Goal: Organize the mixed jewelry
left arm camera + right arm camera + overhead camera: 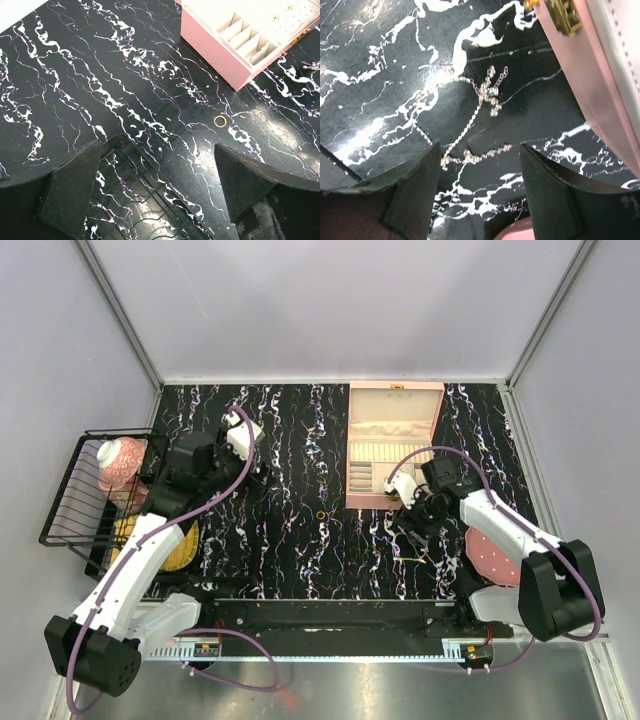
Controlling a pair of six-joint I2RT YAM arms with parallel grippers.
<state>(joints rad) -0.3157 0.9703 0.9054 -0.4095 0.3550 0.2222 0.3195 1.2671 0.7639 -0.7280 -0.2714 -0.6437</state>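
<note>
Hovering low over the chain (475,117), the right claw (479,165) stands released, its two fingers spread to either side of the strand's lower end and nothing gripped between them.

Item, chain: thin, pale, loosely tangled, with a small cluster at its upper part. It lies flat on the black marbled surface (280,540), just beside the front wall and brass clasp of the pink box (592,80). One loop lies next to the inner edge of the finger at the left of the wrist view; contact cannot be told.

Item, ring (220,121): small, gold, lying flat in the open, near the box's front left corner and apart from the chain.

Item, pink box (385,455): lid thrown back, tray compartments exposed. Small gold pieces can be made out inside.

Item, left claw (157,165): fully released, empty, held above bare surface with the ring ahead of it and toward its right finger.

Other stock: wire rack (70,510) at the left edge holding a patterned bowl (122,460); a pink dotted disc (490,555) by the right arm.

Step in hand, as judged: pickup of the chain, the sorting hardly begun.

Next move calls for: a short descent to the surface, a pinch on the bunched part so the strand does not slip out, then a lift clear of the box wall and a drop into a compartment.
</note>
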